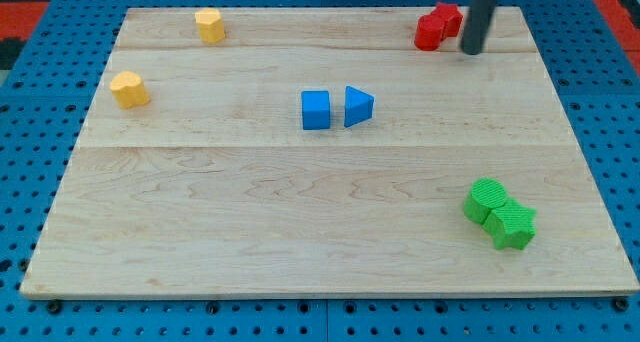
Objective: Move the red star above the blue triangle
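Observation:
The red star [449, 18] lies near the view's top right of the wooden board, touching a second red block [429, 32] at its lower left. The blue triangle [358, 106] sits near the board's middle, with a blue cube [315, 110] just to its left. My tip [471, 51] is the lower end of the dark rod. It stands just to the right of the red star and slightly below it, close beside it; contact cannot be told. The red star is up and to the right of the blue triangle.
A yellow block [209, 25] lies at the top left and another yellow block [129, 88] at the left edge. Two green blocks [487, 199] [513, 225] touch each other at the lower right. The board [250, 222] rests on a blue pegboard.

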Controlling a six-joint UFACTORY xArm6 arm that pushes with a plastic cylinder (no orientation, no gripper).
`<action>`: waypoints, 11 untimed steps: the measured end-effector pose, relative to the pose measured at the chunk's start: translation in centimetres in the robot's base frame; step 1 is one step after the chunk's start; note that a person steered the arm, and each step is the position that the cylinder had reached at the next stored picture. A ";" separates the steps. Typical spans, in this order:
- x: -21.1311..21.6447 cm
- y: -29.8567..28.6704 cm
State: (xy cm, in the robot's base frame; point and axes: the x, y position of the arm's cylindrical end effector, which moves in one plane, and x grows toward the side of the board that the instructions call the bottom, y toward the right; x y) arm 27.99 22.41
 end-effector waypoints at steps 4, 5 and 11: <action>-7.0 -9.4; -3.2 -11.2; -0.7 -11.2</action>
